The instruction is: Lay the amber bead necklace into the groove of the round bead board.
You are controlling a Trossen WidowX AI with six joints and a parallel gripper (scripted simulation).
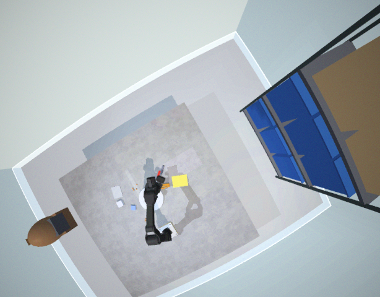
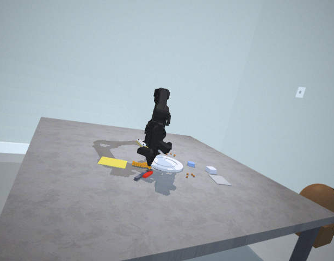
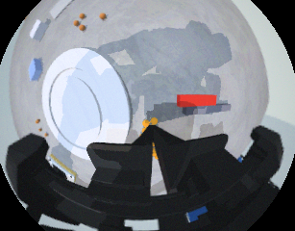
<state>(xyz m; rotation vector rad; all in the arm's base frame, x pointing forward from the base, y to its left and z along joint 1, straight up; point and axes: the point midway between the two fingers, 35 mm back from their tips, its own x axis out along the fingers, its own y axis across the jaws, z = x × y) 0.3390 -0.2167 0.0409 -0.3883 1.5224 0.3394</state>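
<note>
A mottled grey table (image 1: pixel 215 207) (image 2: pixel 77 210) (image 3: pixel 253 82) carries the work, and on it your amber bead necklace (image 1: pixel 165 185) (image 2: pixel 141 165) (image 3: pixel 154 121) lies off the round bead board (image 1: pixel 158 200) (image 2: pixel 175 166) (image 3: pixel 120 91), between it and the yellow pad (image 1: pixel 179 180) (image 2: pixel 112 162). Your claw (image 1: pixel 159 185) (image 2: pixel 149 165) (image 3: pixel 151 127) is down at the board-side end of the strand, its tips pressed together, and you can see no bead pinched between them. The relation to mind is this: from those tips the necklace's long axis runs away from the board, toward the yellow pad; in the wrist view it passes back beneath the fingers, while the board sits to the left. With only one arm, you have no nearer hand to choose. I'd judge that you need a sure grip on that near end before carrying it over the rim; lifting now could leave the strand behind. In the top view the arm covers much of the board and hides the contact at the tips. The wrist view shows you just a few beads past the tips and through the slit behind them, the rest being blocked by the fingers. You cannot tell whether the tips touch the end beads, and the groove beneath the arm is hidden from above.
</note>
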